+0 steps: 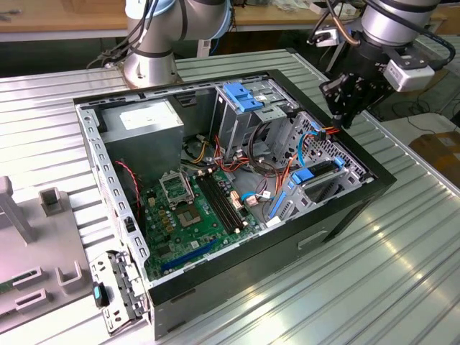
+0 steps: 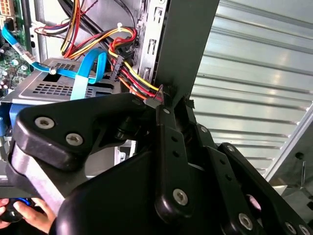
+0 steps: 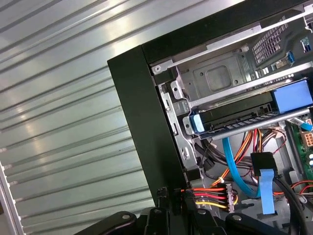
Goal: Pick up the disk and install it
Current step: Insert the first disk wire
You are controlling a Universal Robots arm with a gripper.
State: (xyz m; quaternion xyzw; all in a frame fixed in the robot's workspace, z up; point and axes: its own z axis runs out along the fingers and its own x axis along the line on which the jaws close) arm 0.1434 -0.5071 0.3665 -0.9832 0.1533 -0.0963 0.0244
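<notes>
Your fingers point(image 1: 343, 115) hang over the rim of the open computer case point(image 1: 345, 208); whether they're parted or closed, and whether they hold anything, you cannot tell. One disk point(image 3: 234, 116) sits in its bay inside the case, blue tab point(image 3: 198, 123) showing, half hidden. No legible writing.

Black hand point(image 1: 343, 108), dark disk point(image 3: 239, 116) with blue carrier, green motherboard point(image 1: 190, 215), ribbed silver table point(image 1: 402, 287).
</notes>
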